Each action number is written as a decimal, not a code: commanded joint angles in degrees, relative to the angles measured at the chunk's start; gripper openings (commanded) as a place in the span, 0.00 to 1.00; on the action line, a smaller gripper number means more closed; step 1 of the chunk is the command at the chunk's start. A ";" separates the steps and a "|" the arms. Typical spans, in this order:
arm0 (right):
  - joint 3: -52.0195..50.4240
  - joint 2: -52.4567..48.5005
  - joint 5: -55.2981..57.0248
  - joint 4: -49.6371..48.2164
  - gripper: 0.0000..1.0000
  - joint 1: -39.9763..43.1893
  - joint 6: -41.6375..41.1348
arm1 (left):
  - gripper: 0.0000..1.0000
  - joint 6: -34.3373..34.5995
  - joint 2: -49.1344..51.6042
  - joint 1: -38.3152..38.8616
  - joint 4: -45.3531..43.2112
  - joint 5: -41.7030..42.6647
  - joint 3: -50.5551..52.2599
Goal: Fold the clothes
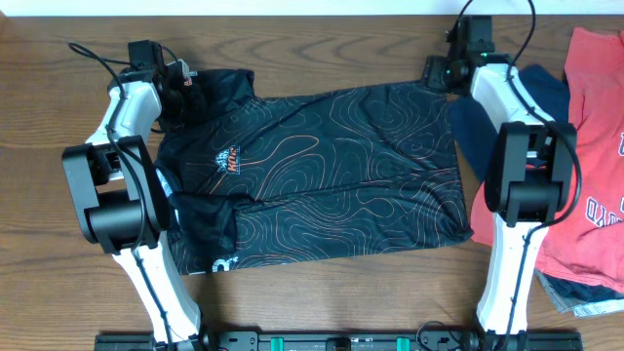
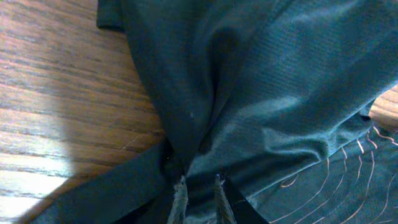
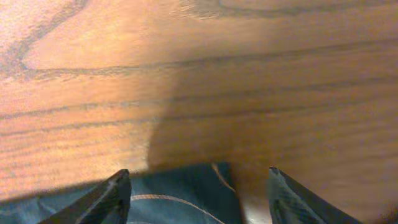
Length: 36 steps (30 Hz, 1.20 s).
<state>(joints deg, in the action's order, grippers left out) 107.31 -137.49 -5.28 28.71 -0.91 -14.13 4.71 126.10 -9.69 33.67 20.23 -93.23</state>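
Note:
The black jersey (image 1: 331,175) with orange-and-white contour lines lies spread across the table, with an orange-and-white logo on its left part. My left gripper (image 1: 183,82) is at the jersey's far-left corner and is slightly open around a pinch of the black fabric (image 2: 249,106); the cloth bunches at the fingertips (image 2: 199,182). My right gripper (image 1: 439,72) is open at the jersey's far-right corner. In the right wrist view its fingers (image 3: 198,177) straddle the jersey's corner (image 3: 186,186) lying on the wood.
A red tee with printed lettering (image 1: 595,146) lies at the right side over a navy-blue garment (image 1: 478,127). Bare wooden table (image 1: 58,244) lies left of the jersey and along the far edge (image 3: 199,74).

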 commanded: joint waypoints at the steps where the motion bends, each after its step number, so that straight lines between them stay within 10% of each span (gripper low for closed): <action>1: 1.01 -2.54 1.42 -0.66 0.63 -2.05 -4.46 | 0.19 0.50 -1.38 -0.24 0.63 0.28 0.00; 9: 1.01 -2.67 7.74 0.59 0.53 -3.52 -7.13 | 0.19 0.50 -1.38 -0.24 0.83 0.28 0.00; 18: 0.98 -2.67 11.13 1.77 0.02 -3.61 -12.02 | 0.19 0.50 -1.38 -0.24 1.46 0.26 0.00; 36: 1.49 8.11 11.08 14.93 0.01 -1.27 -12.15 | 0.06 0.46 -11.43 -0.31 10.97 0.26 -0.02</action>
<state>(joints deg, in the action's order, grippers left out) 108.79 -135.85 4.82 41.65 -3.51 -25.32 4.91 120.05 -9.69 43.00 20.45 -93.21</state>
